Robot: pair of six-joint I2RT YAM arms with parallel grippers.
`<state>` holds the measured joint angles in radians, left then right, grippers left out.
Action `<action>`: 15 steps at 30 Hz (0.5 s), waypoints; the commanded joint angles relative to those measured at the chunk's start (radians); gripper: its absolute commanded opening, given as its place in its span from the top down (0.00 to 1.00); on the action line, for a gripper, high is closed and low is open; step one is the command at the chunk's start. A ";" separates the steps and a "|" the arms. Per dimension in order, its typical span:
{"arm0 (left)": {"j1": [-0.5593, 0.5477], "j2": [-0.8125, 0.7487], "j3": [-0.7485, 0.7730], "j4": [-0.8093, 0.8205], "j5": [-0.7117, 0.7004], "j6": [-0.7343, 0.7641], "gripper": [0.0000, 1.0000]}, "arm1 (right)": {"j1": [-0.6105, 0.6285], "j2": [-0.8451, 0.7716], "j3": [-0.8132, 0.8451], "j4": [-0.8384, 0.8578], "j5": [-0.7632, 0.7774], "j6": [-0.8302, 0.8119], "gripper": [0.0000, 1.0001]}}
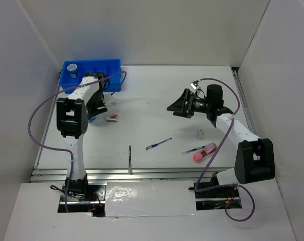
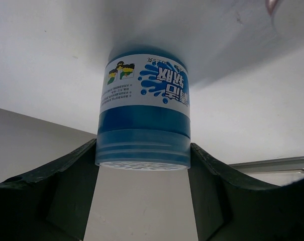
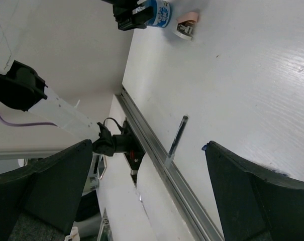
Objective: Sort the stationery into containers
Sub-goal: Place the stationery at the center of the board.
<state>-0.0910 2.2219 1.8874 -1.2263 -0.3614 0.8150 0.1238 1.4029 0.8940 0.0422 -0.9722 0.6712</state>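
Below the tray (image 1: 107, 66) at upper left, left gripper (image 2: 142, 150) clamps a blue jar (image 2: 144, 110); best lift it over the wall, then release. Right gripper (image 1: 175, 107) gapes wide, empty.

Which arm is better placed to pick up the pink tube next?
Right. The right gripper is open and empty, and the pink tube lies on its side of the table. The left gripper is shut on a blue jar near the blue tray.
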 commanded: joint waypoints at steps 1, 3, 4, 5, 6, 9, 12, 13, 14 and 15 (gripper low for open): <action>-0.015 -0.047 0.030 0.025 0.048 0.044 0.35 | -0.009 -0.033 -0.004 0.028 -0.010 -0.005 0.00; -0.021 -0.062 0.021 0.050 0.067 0.044 0.29 | -0.006 -0.032 0.002 0.024 -0.010 -0.005 0.00; -0.021 -0.076 0.024 0.056 0.081 0.047 0.14 | -0.006 -0.030 0.002 0.025 -0.013 -0.004 0.00; -0.023 -0.079 0.022 0.068 0.087 0.039 0.01 | -0.006 -0.030 0.008 0.025 -0.016 -0.005 0.00; -0.021 -0.080 0.027 0.070 0.097 0.039 0.01 | -0.006 -0.028 0.011 0.024 -0.019 -0.005 0.00; -0.015 -0.100 0.021 0.099 0.114 0.042 0.01 | -0.006 -0.035 0.019 0.010 -0.022 -0.013 0.00; -0.003 -0.143 0.029 0.148 0.148 0.044 0.01 | -0.004 -0.048 0.019 -0.004 -0.016 -0.028 0.00; 0.000 -0.175 0.030 0.157 0.179 0.046 0.01 | -0.006 -0.053 0.017 -0.004 -0.014 -0.035 0.00; 0.002 -0.195 0.030 0.181 0.194 0.041 0.01 | -0.006 -0.054 0.016 -0.008 -0.013 -0.035 0.00; 0.005 -0.214 0.024 0.195 0.206 0.035 0.01 | -0.004 -0.058 0.016 -0.011 -0.013 -0.041 0.00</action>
<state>-0.0986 2.1197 1.8877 -1.0878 -0.2279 0.8391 0.1238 1.3949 0.8913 0.0307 -0.9791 0.6594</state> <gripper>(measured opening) 0.993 0.997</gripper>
